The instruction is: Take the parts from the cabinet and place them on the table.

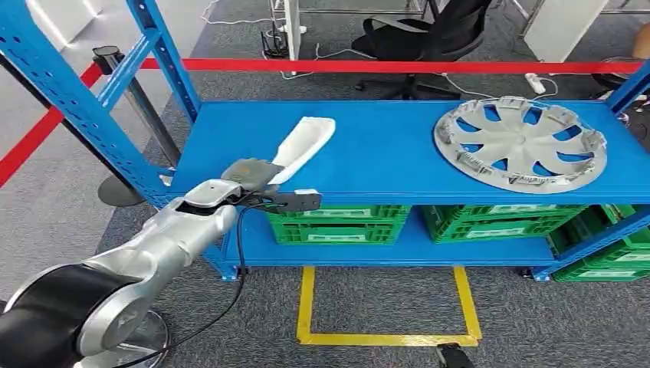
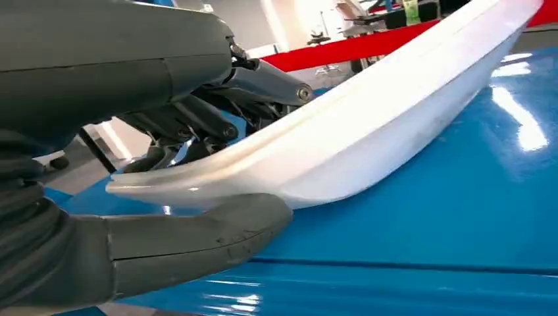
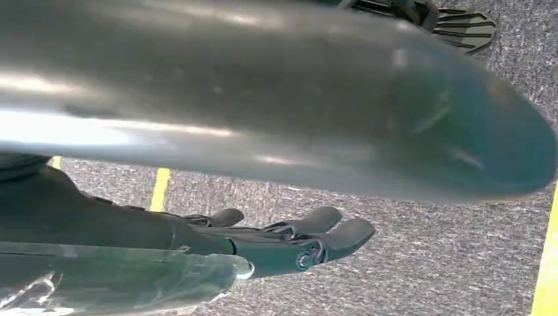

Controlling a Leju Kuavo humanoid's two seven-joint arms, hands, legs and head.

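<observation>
The near end of the white part (image 1: pixel 304 146) is tucked under the left hand (image 1: pixel 249 173) in the head view, and its far end runs off the frame in the left wrist view. The green crates (image 1: pixel 337 224) sit half hidden under the shelf (image 1: pixel 383 153), labels too small to read. A blurry grey finger (image 3: pixel 263 99) covers much of the right wrist view.

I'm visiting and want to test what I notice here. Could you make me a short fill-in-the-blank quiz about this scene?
1. The left hand grips the long ____ part.
2. That part's far end lies on the ____ shelf.
3. The silver wheel cover lies on the shelf's ____ side.
4. Under the shelf stand ____ crates.

Missing words: white; blue; right; green
</observation>
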